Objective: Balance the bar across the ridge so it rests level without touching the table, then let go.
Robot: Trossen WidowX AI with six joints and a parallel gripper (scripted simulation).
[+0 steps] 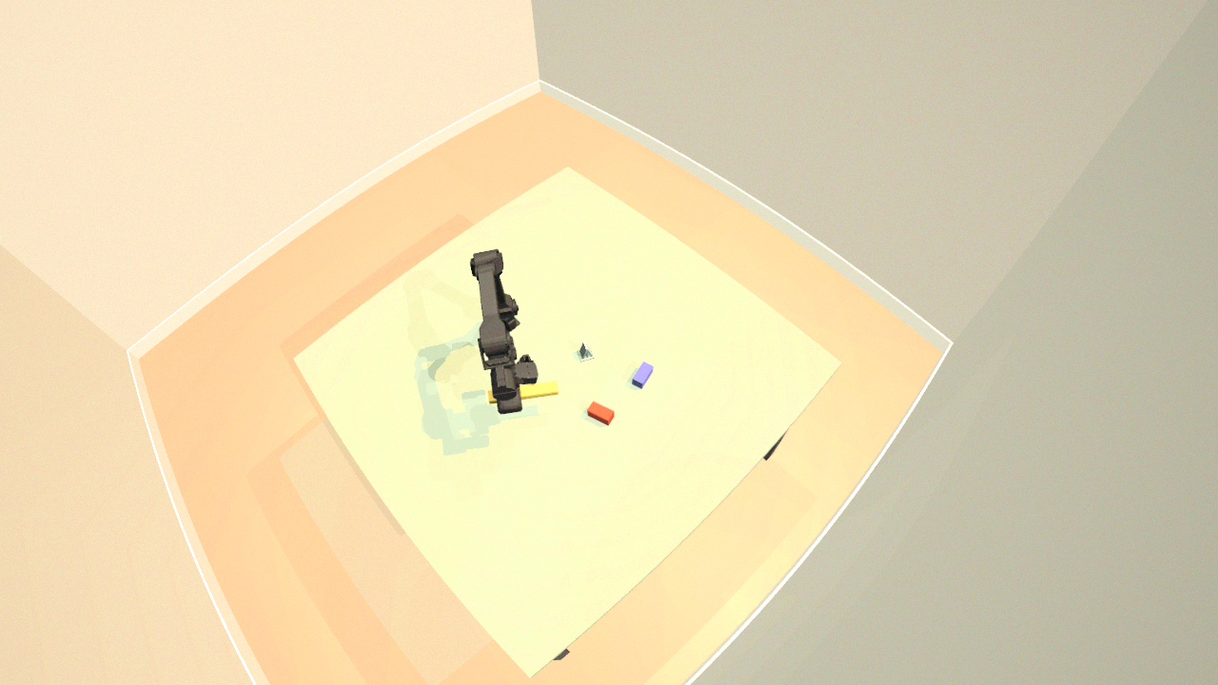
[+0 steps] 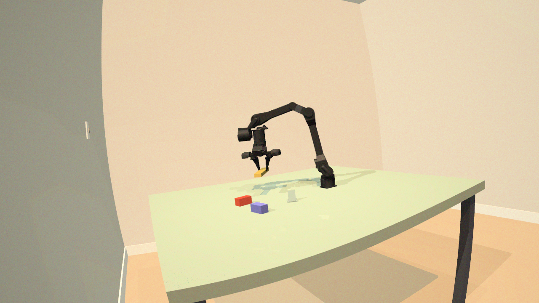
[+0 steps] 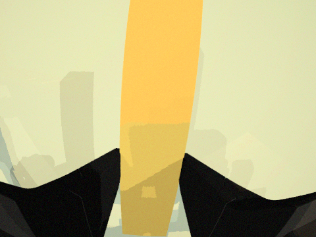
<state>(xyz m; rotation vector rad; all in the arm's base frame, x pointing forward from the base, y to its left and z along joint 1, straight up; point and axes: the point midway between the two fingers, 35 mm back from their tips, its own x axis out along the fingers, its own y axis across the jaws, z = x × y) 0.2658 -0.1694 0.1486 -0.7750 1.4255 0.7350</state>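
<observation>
The yellow bar (image 1: pixel 540 390) (image 2: pixel 260 173) (image 3: pixel 159 66) is held up off the table (image 1: pixel 511 545) (image 2: pixel 226 241), with its shadow falling apart from it. My gripper (image 2: pixel 262 170) (image 3: pixel 150 158) is shut on the bar, one finger on each long side. In the wrist view the bar runs from between the fingertips to the top edge. In the top view the arm hides part of the bar and the fingertips. The small grey-white ridge (image 1: pixel 584 350) (image 2: pixel 291 195) stands upright on its base on the table, apart from the bar and nearer the arm's base in the exterior view.
A red block (image 1: pixel 600 413) (image 2: pixel 243 200) and a purple block (image 1: pixel 642 375) (image 2: pixel 259 208) lie on the table near the ridge, on the side away from the arm's base. The arm's base (image 2: pixel 327 181) stands on the table behind the ridge in the exterior view.
</observation>
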